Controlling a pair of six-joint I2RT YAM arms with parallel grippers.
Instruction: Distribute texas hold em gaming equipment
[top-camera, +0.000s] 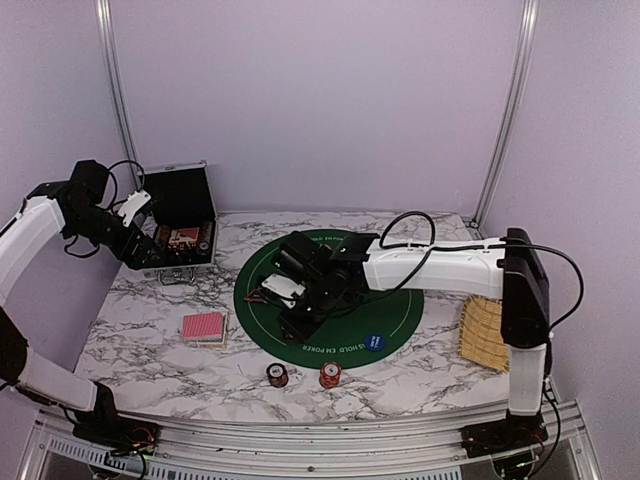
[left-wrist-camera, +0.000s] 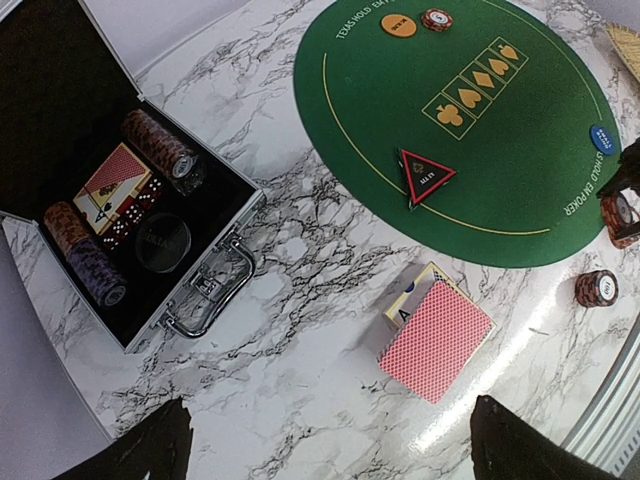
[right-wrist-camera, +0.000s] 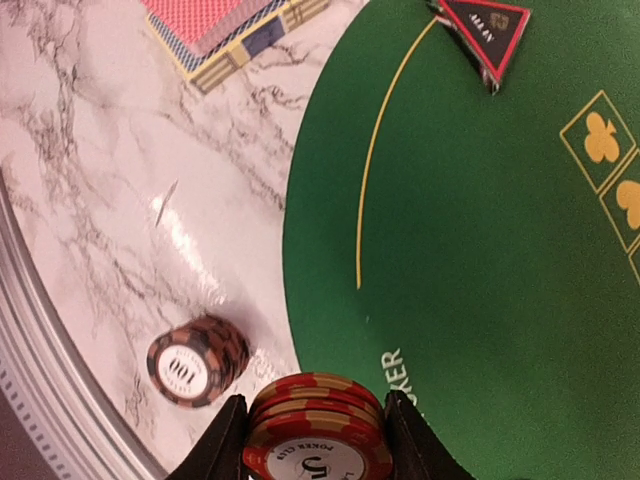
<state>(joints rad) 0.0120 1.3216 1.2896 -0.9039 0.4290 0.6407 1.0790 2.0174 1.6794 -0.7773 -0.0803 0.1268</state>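
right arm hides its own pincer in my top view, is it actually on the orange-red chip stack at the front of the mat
observer: No, the right wrist view shows the right pincer closed against both sides of another stack of orange-red round poker chips.
operator: what am i missing under there
observer: A small dark triangular marker with a red rim lies flat on the round green felt mat, apart from the chips.
operator: what's left to hand out
observer: The open black hard case with silver edges holds two rolls of chips, a red-backed card deck and red dice.
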